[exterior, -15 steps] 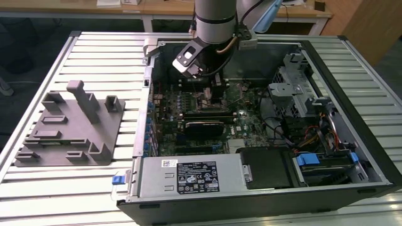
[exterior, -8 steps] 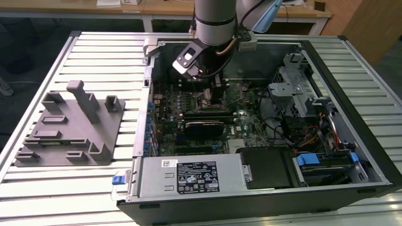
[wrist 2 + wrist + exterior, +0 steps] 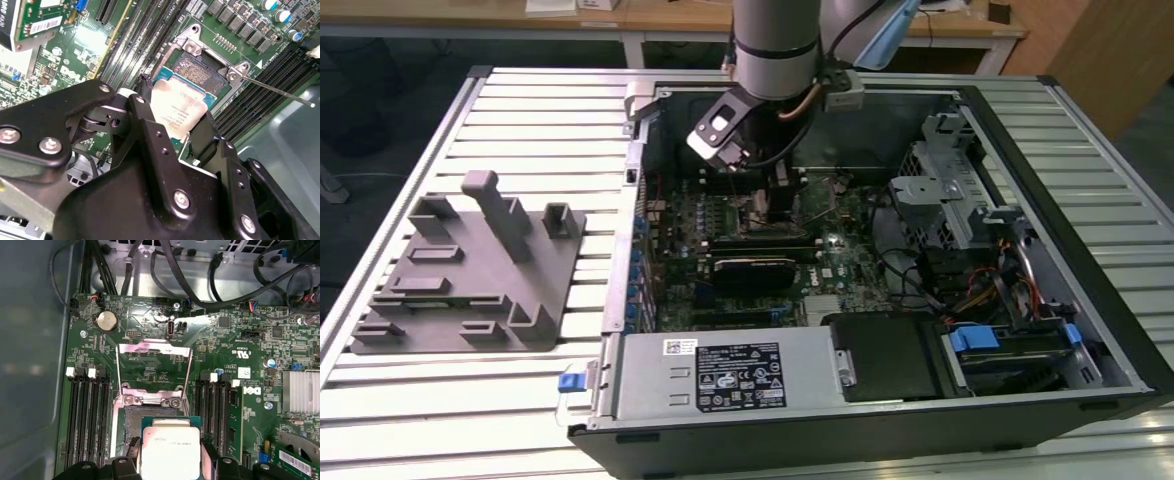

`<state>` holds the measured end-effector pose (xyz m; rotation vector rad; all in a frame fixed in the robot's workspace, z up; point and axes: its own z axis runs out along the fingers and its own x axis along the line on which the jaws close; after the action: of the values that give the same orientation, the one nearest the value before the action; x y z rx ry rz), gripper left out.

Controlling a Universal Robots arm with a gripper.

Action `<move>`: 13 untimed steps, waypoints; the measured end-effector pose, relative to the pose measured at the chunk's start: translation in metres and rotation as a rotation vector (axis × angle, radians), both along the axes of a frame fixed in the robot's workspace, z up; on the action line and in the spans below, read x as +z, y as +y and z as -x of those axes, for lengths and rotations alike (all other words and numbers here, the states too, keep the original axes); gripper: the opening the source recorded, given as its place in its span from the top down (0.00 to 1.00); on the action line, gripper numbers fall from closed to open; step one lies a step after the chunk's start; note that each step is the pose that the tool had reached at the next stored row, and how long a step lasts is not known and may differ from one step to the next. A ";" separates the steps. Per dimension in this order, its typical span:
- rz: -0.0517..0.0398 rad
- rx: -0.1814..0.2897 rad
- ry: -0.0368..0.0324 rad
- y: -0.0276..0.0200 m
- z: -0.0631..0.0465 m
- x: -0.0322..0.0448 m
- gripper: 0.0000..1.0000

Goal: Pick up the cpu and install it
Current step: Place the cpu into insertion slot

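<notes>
The cpu (image 3: 178, 113) is a flat square chip with a silvery top and a green rim. My gripper (image 3: 175, 107) is shut on it, with black fingers (image 3: 144, 95) pressing on two opposite edges. It hangs tilted just above the open socket (image 3: 198, 68) on the green motherboard. In the first wrist view the cpu (image 3: 170, 444) covers the near part of the socket (image 3: 131, 423), between the gripper (image 3: 170, 462) fingers, and the metal load plate (image 3: 153, 365) stands flipped up behind it. In the exterior view the gripper (image 3: 767, 192) reaches down into the open computer case (image 3: 1107, 300).
A grey plastic tray (image 3: 467, 270) with upright posts lies on the slatted table at the exterior view's left. Memory slots (image 3: 87, 420) flank the socket, and the thin socket lever (image 3: 276, 91) sticks out beside it. Cables (image 3: 200, 285) and a drive cage (image 3: 947, 190) crowd the case.
</notes>
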<state>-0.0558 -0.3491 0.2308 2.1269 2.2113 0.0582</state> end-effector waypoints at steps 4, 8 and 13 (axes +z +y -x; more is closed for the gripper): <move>0.0006 0.000 0.0001 0.0020 0.000 -0.0024 0.45; 0.0012 0.000 0.0001 0.0027 0.000 -0.0046 0.45; 0.0023 0.000 0.0001 0.0037 0.000 -0.0087 0.45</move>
<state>-0.0558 -0.3454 0.2222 2.1260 2.2101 0.0555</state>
